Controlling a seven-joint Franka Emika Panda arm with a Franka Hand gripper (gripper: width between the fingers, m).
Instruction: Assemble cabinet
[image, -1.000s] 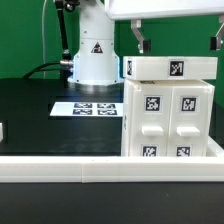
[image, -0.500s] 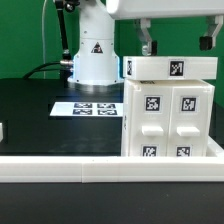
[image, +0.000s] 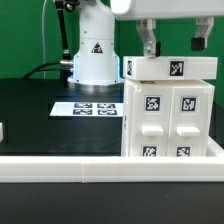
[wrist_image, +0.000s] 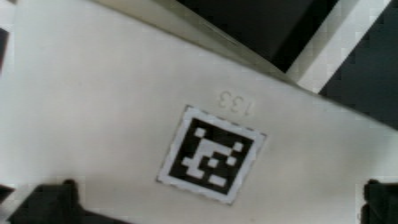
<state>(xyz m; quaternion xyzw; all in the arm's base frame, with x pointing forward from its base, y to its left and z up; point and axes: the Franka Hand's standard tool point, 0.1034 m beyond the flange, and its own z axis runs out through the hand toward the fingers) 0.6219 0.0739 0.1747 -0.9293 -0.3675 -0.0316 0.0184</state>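
Fingers of the gripper stand spread apart above the cabinet top slab, not gripping it; marker board lies behind.

Gripper body cropped by exterior view's top edge, cabinet base hidden behind white front rail, wrist view blurred, fingertips cropped at frame edge.

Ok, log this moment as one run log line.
gripper: open, above cabinet top | cabinet: upright, doors closed | marker board: flat on table
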